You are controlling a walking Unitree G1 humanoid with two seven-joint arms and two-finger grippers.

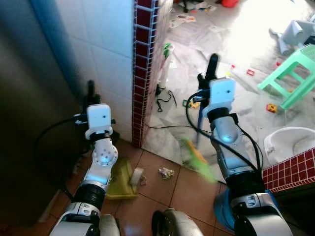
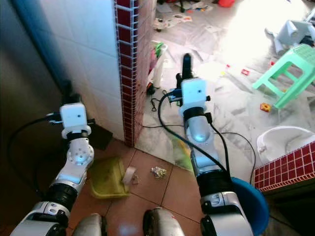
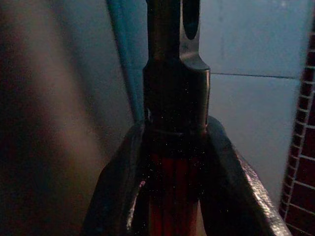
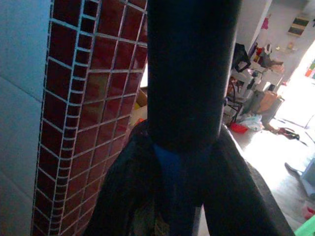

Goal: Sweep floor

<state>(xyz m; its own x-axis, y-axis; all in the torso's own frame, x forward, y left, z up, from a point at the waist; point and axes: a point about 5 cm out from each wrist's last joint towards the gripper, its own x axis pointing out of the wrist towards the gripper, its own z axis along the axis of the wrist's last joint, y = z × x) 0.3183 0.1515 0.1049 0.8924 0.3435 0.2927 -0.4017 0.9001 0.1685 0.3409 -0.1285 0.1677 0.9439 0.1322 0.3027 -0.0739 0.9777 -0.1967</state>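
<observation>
Right gripper (image 1: 209, 73): clamped on the broom handle (image 4: 192, 73), beside the red-tiled wall edge (image 1: 143, 73).
Broom head (image 1: 197, 158): blurred, on the floor near that edge.
Left gripper (image 1: 90, 93): gripped the dustpan handle (image 3: 174, 73); dustpan (image 1: 120, 179) lay below that edge.
Litter scrap (image 1: 166, 172): just beside the dustpan.

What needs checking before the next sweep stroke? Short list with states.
1. Right hand shut on the broom handle: ok.
2. Left hand shut on the dustpan handle: ok.
3. Yellow-green dustpan on the brown tiles, mouth toward the debris: ok.
4. Crumpled paper scrap lies outside the pan: not ok.
5. Green broom head is blurred; floor contact: cannot tell.
6. Black cable lies on the marble floor near the sweep path: not ok.
</observation>
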